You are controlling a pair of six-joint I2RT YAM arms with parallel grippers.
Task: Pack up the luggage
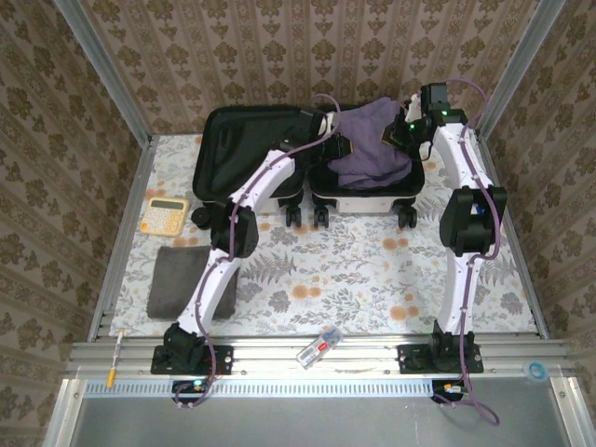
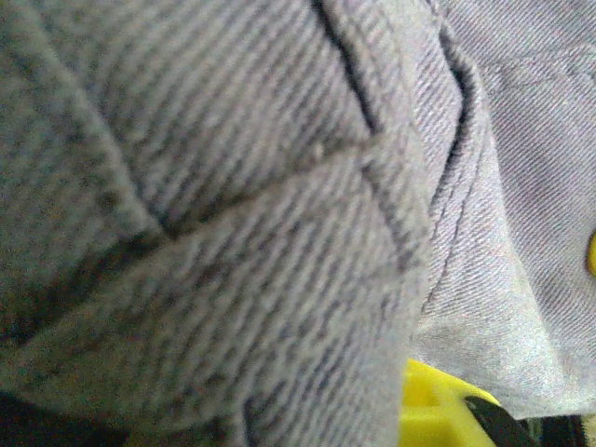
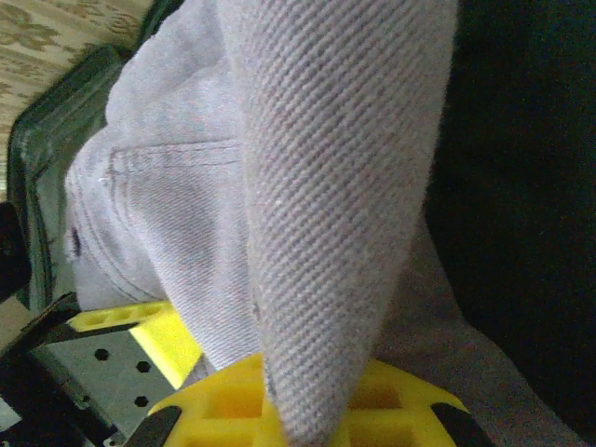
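The luggage (image 1: 371, 203), a white hard-shell suitcase with black lining, lies open at the back of the table, its lid (image 1: 240, 158) spread to the left. A grey-purple denim garment (image 1: 368, 149) is bunched in the right half. My left gripper (image 1: 343, 144) is at the garment's left edge, shut on the cloth, which presses close against the left wrist camera as denim folds (image 2: 233, 233). My right gripper (image 1: 402, 133) is at the garment's upper right. Its yellow fingers (image 3: 214, 414) pinch a hanging fold of denim (image 3: 326, 186), with the suitcase's black lining (image 3: 521, 186) behind.
A yellow calculator (image 1: 163, 214) and a folded dark grey cloth (image 1: 182, 279) lie on the floral table at the left. A small clear packet (image 1: 318, 346) and a pen (image 1: 116, 352) rest on the near rail. Patterned walls close in on both sides.
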